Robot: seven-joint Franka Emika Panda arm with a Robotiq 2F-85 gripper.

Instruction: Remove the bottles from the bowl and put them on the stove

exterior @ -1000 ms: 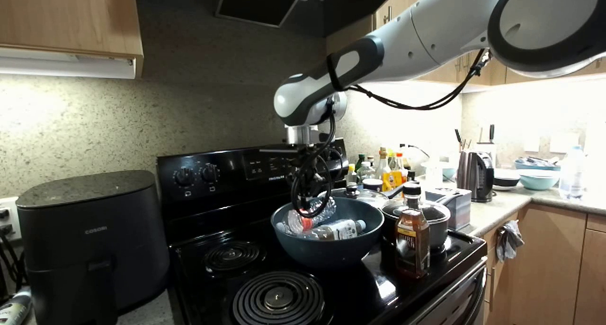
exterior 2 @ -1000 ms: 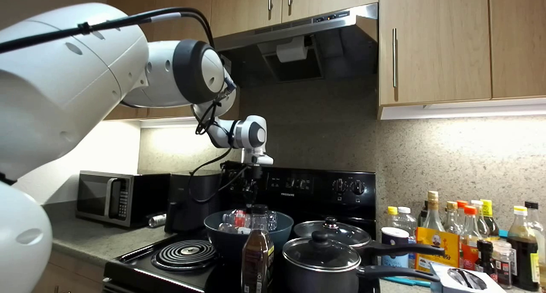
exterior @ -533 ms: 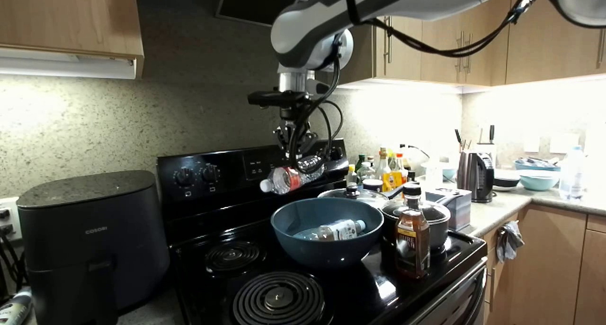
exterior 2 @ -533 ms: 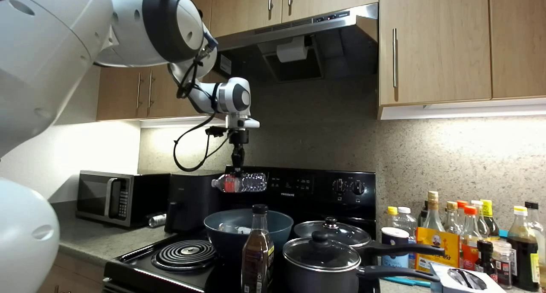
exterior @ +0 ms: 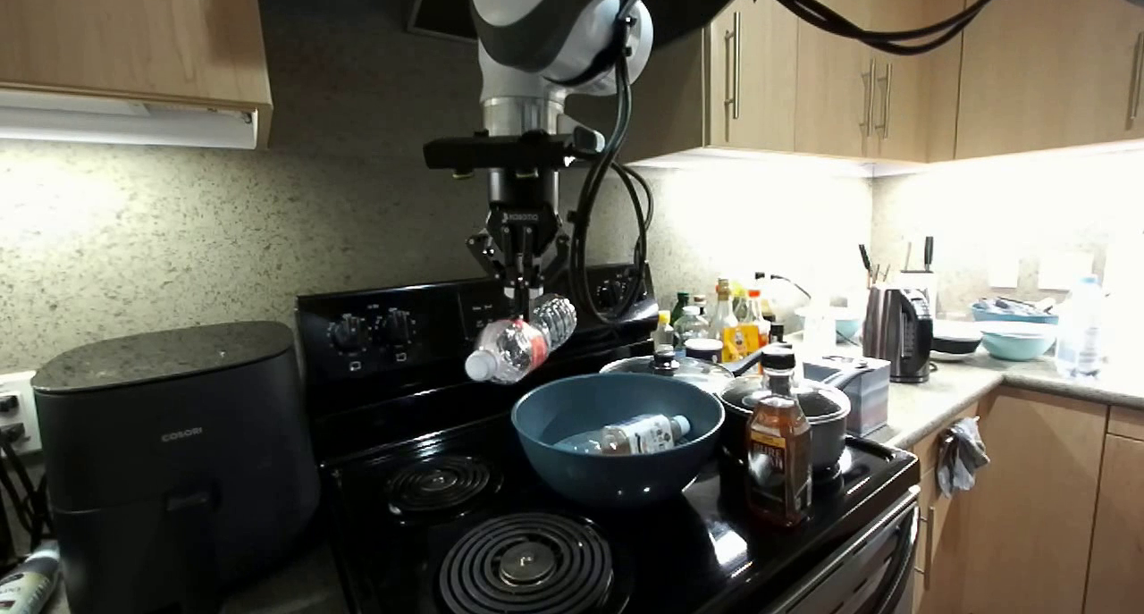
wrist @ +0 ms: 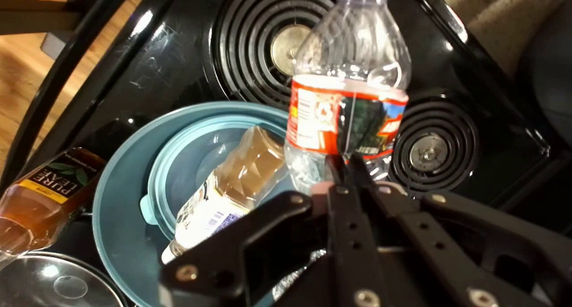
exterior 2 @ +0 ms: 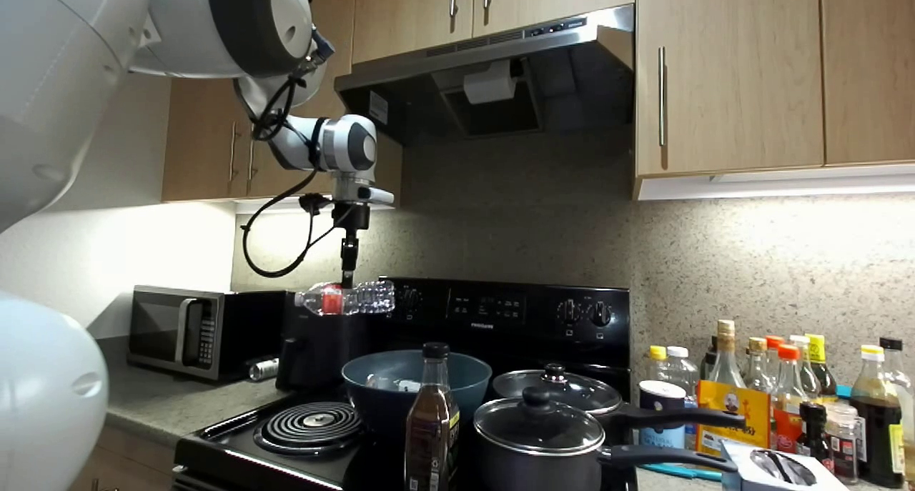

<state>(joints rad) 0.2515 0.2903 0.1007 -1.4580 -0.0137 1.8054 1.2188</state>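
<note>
Looking at clear, shiny plastic on the red-labelled bottle (wrist: 348, 92), see-through plastic on the white-labelled bottle (wrist: 237, 186). Now over to a smooth, satiny bowl (exterior: 612, 482), a high-gloss stove (exterior: 679, 556), a matt-sided air fryer (exterior: 183, 471), wood grain on the cupboards (exterior 2: 729, 76), polished metal on the kettle (exterior: 885, 332)!

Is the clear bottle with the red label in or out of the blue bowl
Out: in both exterior views the red-labelled bottle hangs sideways from the claw, higher than the blue bowl.
</note>
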